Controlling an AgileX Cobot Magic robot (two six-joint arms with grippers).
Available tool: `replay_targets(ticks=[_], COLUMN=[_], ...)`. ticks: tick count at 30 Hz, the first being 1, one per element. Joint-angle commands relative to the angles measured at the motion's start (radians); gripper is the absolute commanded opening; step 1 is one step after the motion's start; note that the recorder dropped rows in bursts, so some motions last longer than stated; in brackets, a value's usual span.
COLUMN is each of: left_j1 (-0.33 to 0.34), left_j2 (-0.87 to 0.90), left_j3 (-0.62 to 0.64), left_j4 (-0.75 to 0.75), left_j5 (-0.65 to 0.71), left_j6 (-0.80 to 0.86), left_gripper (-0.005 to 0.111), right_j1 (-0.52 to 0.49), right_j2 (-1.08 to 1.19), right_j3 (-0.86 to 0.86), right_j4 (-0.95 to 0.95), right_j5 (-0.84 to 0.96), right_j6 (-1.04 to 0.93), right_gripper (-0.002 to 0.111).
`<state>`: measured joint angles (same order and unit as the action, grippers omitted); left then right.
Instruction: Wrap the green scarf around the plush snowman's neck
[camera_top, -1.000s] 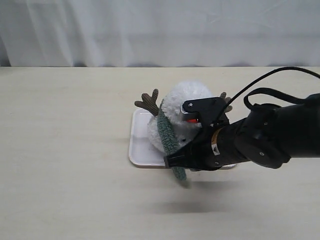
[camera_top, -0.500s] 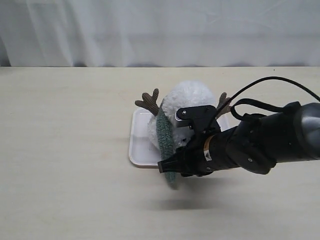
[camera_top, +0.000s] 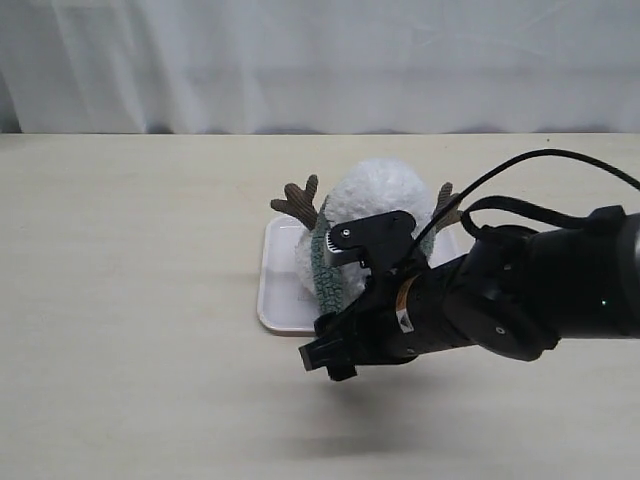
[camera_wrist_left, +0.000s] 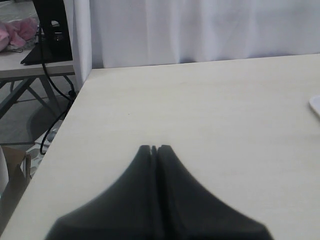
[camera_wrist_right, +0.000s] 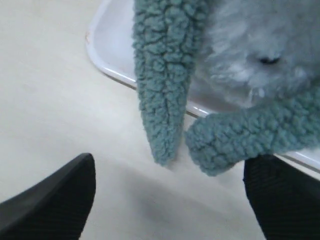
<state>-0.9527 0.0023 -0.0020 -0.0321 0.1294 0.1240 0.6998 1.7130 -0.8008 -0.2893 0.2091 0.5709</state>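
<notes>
The plush snowman (camera_top: 375, 200) lies on a white tray (camera_top: 275, 290), its brown twig arm (camera_top: 296, 203) sticking up on the left. The green scarf (camera_top: 328, 268) hangs down across its front. In the right wrist view two rounded scarf ends (camera_wrist_right: 162, 100) (camera_wrist_right: 250, 137) dangle over the tray rim (camera_wrist_right: 112, 70) beside the white body (camera_wrist_right: 250, 45). My right gripper (camera_wrist_right: 170, 185) is open just below those ends, with nothing between its fingers (camera_wrist_right: 55, 200). It hovers in front of the tray (camera_top: 325, 355). My left gripper (camera_wrist_left: 155, 148) is shut and empty, far from the toy.
The tray sits mid-table on a pale wooden tabletop (camera_top: 130, 300). A white curtain (camera_top: 320, 60) hangs behind the table. In the left wrist view the table's edge (camera_wrist_left: 65, 135) drops to a floor with cables and a stand.
My right gripper has let go of the scarf end and pulled back towards the front left. The scarf end now hangs free over the tray rim.
</notes>
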Motion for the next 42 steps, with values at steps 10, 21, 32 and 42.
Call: replay_targets(ticks=[10,21,32,42], left_j1=[-0.002,-0.002,-0.002,-0.002], left_j2=[-0.002,-0.002,-0.002,-0.002], left_j3=[0.002,0.002,0.002,0.002], left_j4=[-0.013,-0.013,-0.013,-0.013], left_j5=[-0.031,-0.031,-0.031,-0.031], left_j6=[0.0,0.0,0.0,0.0], left_gripper=[0.0,0.0,0.0,0.0], right_j1=[-0.037,-0.064,-0.064,-0.064], right_j2=[0.105,0.175,0.178,0.081], right_j3=[-0.038,-0.056,-0.071,-0.071], right_j4=[-0.011,-0.018,-0.018,-0.126], right_j5=[-0.068,-0.11,-0.087,0.174], right_j6=[0.02,0.042,-0.024,-0.059], right_gripper=[0.078,0.067,0.006,0.004])
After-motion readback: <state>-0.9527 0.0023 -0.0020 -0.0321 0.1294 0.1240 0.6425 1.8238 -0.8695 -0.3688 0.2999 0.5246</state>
